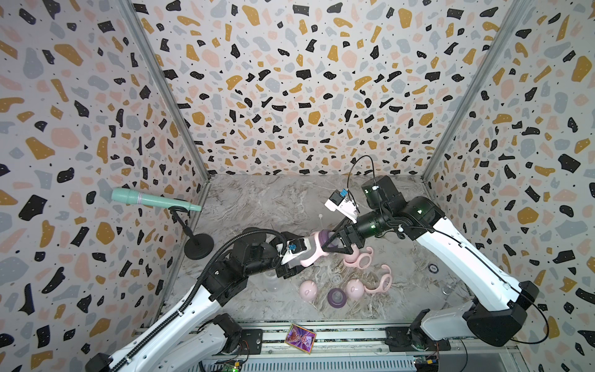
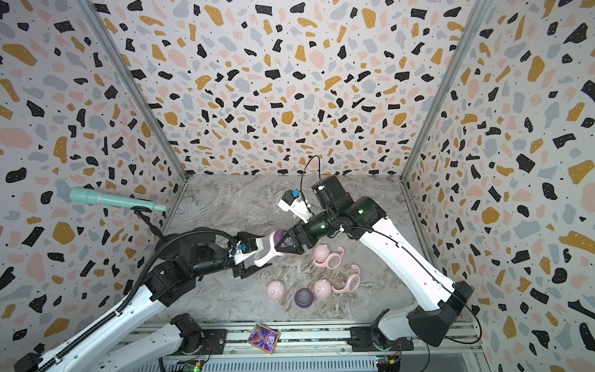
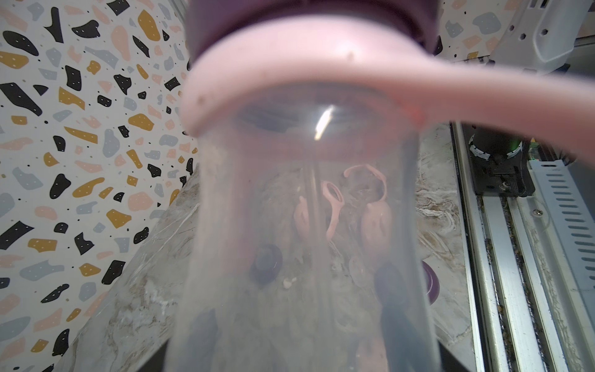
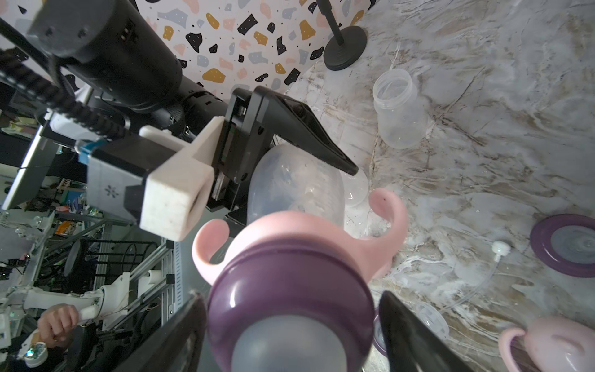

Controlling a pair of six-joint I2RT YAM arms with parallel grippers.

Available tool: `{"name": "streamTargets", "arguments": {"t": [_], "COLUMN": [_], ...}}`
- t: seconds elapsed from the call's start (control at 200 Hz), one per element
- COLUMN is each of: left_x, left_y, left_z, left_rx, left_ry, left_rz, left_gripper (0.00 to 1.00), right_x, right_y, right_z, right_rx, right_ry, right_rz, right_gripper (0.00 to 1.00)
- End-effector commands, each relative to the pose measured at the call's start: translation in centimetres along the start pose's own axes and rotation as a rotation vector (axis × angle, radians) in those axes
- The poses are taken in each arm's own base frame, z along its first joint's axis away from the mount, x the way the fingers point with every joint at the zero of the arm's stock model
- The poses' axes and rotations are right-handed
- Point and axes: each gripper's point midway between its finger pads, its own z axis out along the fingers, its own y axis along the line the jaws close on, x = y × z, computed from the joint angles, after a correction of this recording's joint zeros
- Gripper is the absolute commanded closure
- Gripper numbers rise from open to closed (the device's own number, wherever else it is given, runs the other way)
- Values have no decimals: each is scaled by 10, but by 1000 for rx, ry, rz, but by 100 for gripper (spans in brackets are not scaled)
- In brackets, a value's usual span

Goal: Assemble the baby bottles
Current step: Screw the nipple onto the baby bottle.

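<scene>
one bottle (image 4: 296, 186) held by left tool (image 1: 304, 256), right tool (image 4: 289, 309) around its purple ring (image 4: 286, 267)

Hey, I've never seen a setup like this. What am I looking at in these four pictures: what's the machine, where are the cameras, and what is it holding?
This is a robot with two arms, each ending in a two-fingered gripper. Two pictures look down on the whole table from above; the other two come from cameras on the arms' wrists. The left gripper holds a clear bottle in the air, with a pink collar and a purple ring on it. The right gripper has its jaws either side of that ring; whether they press on it is unclear. On the table lie pink caps, two loose collars, a spare ring and an empty bottle. A microphone stands at the side.
</scene>
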Motion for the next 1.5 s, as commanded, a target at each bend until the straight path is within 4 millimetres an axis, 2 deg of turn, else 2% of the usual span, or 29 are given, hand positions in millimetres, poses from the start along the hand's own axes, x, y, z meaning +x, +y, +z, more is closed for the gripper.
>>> {"name": "streamTargets", "arguments": {"t": [0.0, 0.23, 0.456, 0.496, 0.596, 0.721, 0.886, 1.036, 1.362, 1.497], "left_x": [-20, -17, -17, -16, -15, -31, -52, -66, -86, -93], "left_y": [11, 11, 13, 12, 8, -18, -50, -65, -70, -66], "left_z": [-8, -9, -11, -10, -9, -13, -23, -32, -41, -42], "left_rx": [-52, -60, -74, -70, -41, 122, 345, 465, 528, 518], "left_ry": [-53, -38, -36, -34, -31, -89, -172, -231, -308, -332], "left_rz": [62, 73, 78, 77, 74, 79, 67, 56, 24, 7], "left_gripper": [100, 100, 100, 100, 100, 100, 100, 100, 100, 100], "right_x": [-9, -9, -6, -6, -6, 0, 3, 1, -4, -3], "right_y": [9, 6, 3, 3, 2, 15, 51, 70, 76, 71], "right_z": [-3, 2, 4, 3, -1, -9, -24, -33, -38, -32], "right_rx": [-35, -44, -45, -42, -38, -50, -74, -88, -83, -73], "right_ry": [-28, -14, -3, -5, -19, -61, -182, -254, -311, -295], "right_rz": [1, 18, 30, 28, -11, -194, -467, -600, -678, -657], "right_gripper": [16, 19, 39, 46, 74, 100, 100, 100, 100, 100]}}
